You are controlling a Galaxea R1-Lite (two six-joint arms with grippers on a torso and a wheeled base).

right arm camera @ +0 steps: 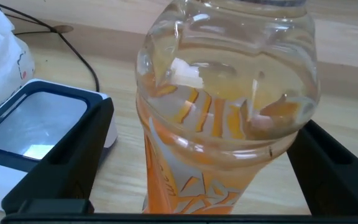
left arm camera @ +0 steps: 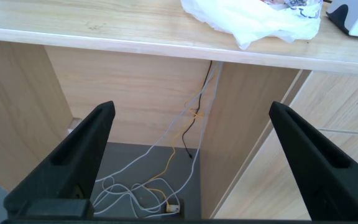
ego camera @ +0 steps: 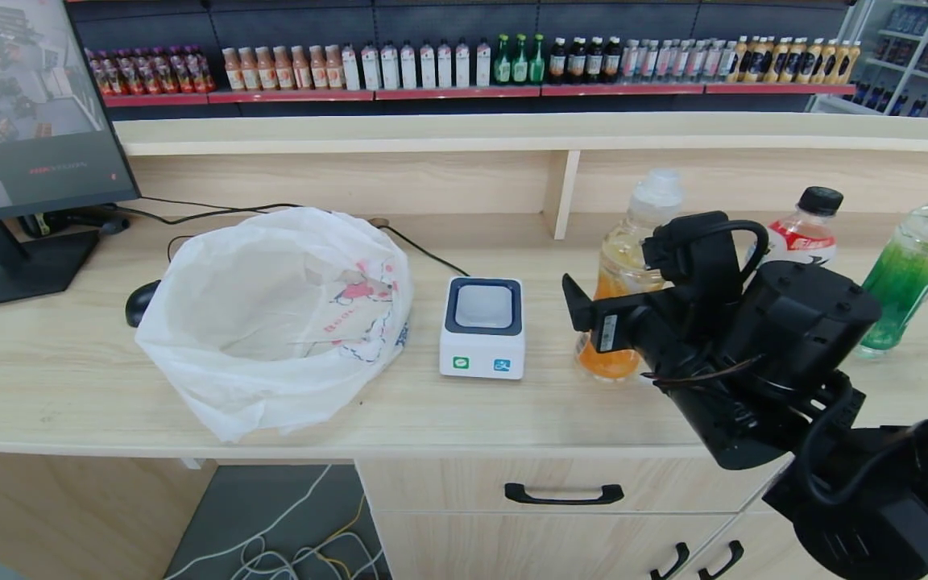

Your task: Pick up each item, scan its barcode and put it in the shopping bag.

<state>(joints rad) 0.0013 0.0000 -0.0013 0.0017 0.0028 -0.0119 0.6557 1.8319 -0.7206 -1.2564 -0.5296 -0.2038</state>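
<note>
An orange drink bottle with a clear cap stands on the wooden counter, right of the white barcode scanner. My right gripper is open around it. In the right wrist view the bottle stands between the two spread fingers without visible contact. The white plastic shopping bag sits open, left of the scanner. My left gripper hangs open with nothing in it, above counter level, in front of the edge by the kneehole with its cables.
A red-labelled bottle with a black cap and a green bottle stand behind and right of the right arm. A monitor and a mouse are at the left. A raised ledge runs behind the counter. Drawers are below.
</note>
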